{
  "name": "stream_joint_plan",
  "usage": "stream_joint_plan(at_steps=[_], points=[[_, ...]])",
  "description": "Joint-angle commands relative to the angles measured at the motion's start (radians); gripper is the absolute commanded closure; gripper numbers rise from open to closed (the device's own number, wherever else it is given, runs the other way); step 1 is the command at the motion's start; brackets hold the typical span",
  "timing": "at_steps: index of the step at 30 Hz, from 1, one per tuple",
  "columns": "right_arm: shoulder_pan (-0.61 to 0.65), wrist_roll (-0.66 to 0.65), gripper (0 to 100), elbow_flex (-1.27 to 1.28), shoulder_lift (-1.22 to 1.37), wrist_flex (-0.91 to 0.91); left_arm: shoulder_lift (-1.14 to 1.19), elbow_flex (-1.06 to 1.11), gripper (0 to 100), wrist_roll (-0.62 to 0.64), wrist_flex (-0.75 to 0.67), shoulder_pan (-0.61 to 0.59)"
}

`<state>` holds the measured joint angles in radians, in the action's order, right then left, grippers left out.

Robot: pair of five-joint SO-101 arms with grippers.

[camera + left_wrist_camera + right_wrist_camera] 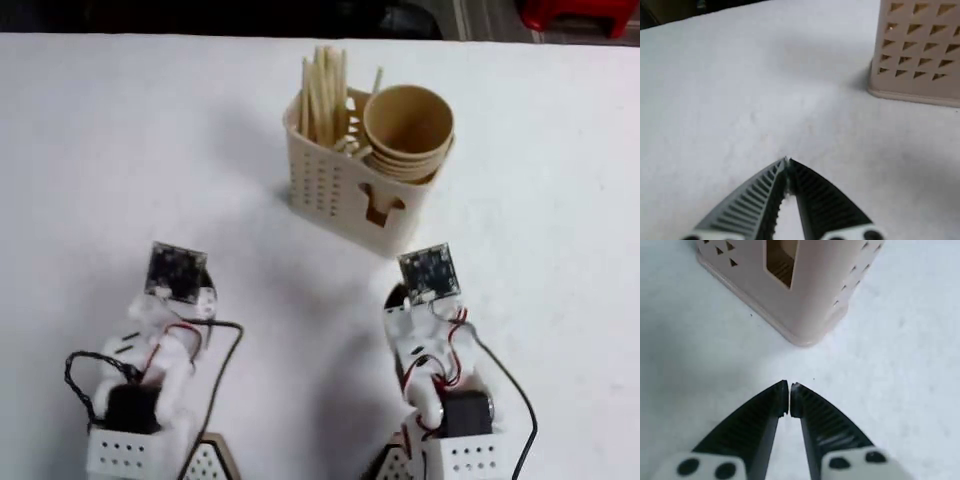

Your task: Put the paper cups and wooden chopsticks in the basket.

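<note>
Basket: a beige perforated basket (340, 190) is shown upright on the white table (120, 130), toward its far middle.
Paper cups: a nested stack of tan paper cups (408, 125) is seen inside the basket, on the side nearer the right arm (435, 370). It is tilted, with its rim leaning over the basket wall.
Wooden chopsticks: a bundle of wooden chopsticks (323, 85) is stood in the basket beside the cups, with the ends projecting above the rim.
Left gripper: the left gripper (787, 162) is shown with fingertips pressed together and nothing grasped, over bare table well apart from the basket.
Right gripper: the right gripper (789, 387) is likewise closed tip to tip and empty, near the basket's slotted end.
</note>
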<state>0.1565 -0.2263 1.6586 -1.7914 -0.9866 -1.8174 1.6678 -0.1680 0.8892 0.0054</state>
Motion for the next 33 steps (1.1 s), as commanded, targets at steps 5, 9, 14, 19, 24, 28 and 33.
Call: stream_joint_plan(at_steps=[5,9,14,19,24,28,33], points=[[-0.021,0.008,98.0,0.032,-0.008,-0.039,-0.008,0.025,97,-0.012,0.028,0.039],[-0.025,0.002,98.0,0.032,-0.008,-0.137,-0.008,0.025,97,-0.012,0.169,0.047],[-0.025,0.002,98.0,0.032,-0.008,-0.275,-0.008,0.025,97,-0.012,0.322,0.039],[-0.022,0.005,98.0,0.032,-0.008,-0.285,-0.008,0.025,97,-0.005,0.399,0.039],[-0.022,0.005,98.0,0.032,-0.008,-0.285,-0.008,0.025,97,-0.008,0.399,0.039],[-0.022,0.005,98.0,0.032,-0.008,-0.285,-0.008,0.025,97,-0.008,0.399,0.039],[-0.022,0.005,98.0,0.032,-0.008,-0.285,-0.008,0.025,97,-0.008,0.399,0.039]])
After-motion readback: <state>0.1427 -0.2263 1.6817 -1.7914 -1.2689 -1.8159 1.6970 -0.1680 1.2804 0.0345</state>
